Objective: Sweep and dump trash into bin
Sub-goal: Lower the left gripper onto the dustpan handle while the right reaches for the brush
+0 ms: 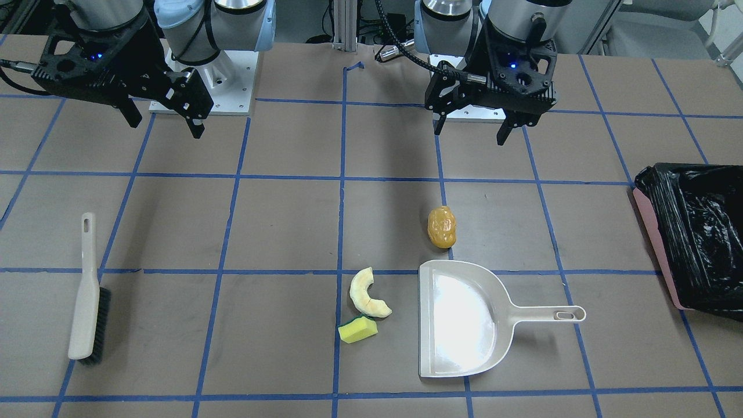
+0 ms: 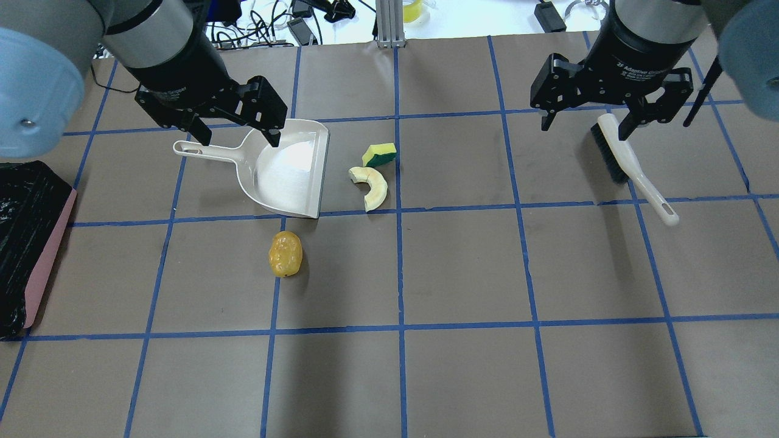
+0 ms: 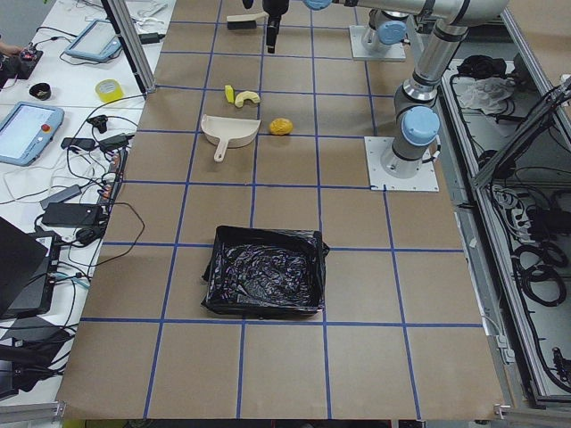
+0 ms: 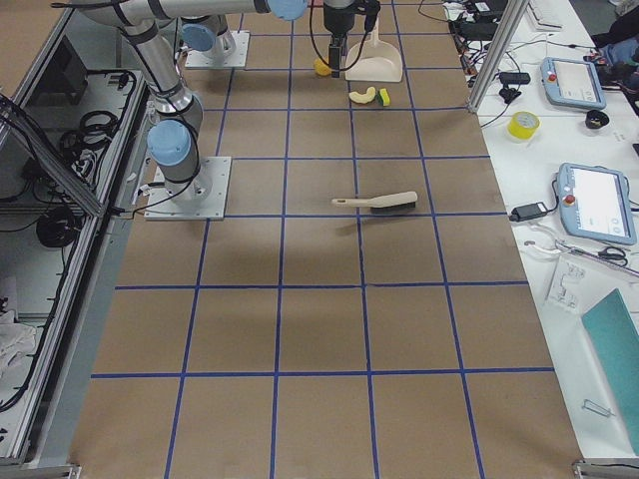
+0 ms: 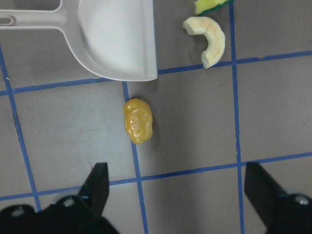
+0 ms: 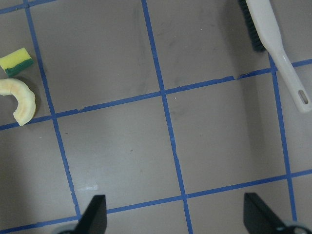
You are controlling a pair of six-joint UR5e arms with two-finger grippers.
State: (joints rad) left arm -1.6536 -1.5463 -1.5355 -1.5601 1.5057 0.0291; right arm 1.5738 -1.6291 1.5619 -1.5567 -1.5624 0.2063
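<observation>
Front-facing view: task judged not begun. The orange-yellow lump (image 1: pixel 442 227) lay at centre, just above the empty dustpan (image 1: pixel 464 325). The crescent slice (image 1: pixel 367 293) and sponge block (image 1: pixel 357 330) lay one above the other, left of the pan's mouth. The brush (image 1: pixel 87 290) lay at lower left, ungrasped. The bin (image 1: pixel 653 238) stood at the right edge.

The left gripper (image 1: pixel 469 133), upper right, had wide jaws holding nothing. The right gripper (image 1: pixel 166 128), upper left, was the same.

Overhead view: the left gripper hung over the dustpan handle and the right over the brush head.

Left-side view: the bin showed only black liner.

Wrist views: fingers spread to the lower corners with nothing between.

Remaining, as judged: grasping, sweeping, dumping.
</observation>
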